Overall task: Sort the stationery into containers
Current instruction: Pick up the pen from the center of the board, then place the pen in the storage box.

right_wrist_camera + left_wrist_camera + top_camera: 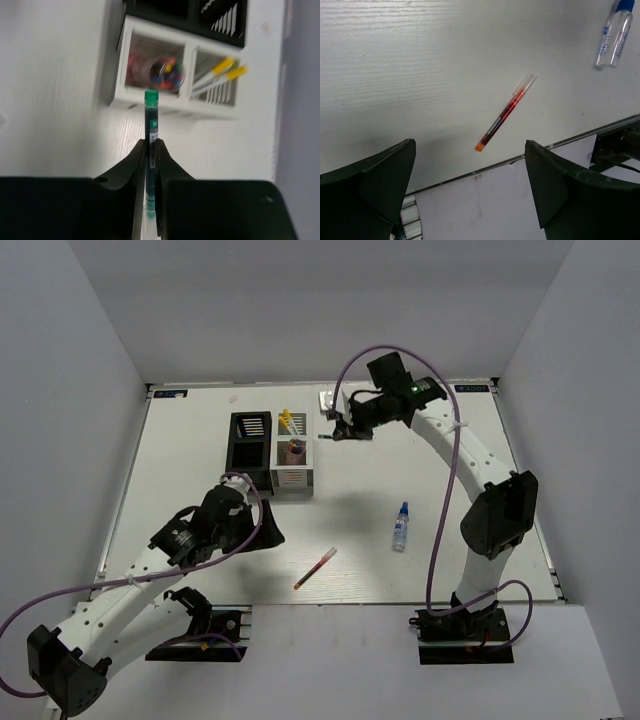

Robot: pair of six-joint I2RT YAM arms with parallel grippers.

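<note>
The white table (190, 450) bears a black organiser (250, 437), white organiser (293, 480), red pen (315, 568) and bottle (401, 527).

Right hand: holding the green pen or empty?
Holding. The right hand is shut on the green pen, rear end sticking out beyond it.

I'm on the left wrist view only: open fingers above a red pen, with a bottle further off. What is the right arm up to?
Observer: The right gripper is shut on a green pen, holding it just right of the white organiser.
Operator: Is anything in that organiser?
Observer: Two yellow-capped pens are in one compartment and a stubby cylinder is in the next.
Operator: Where is the other organiser?
Observer: The black organiser stands against the white one's left side.
</note>
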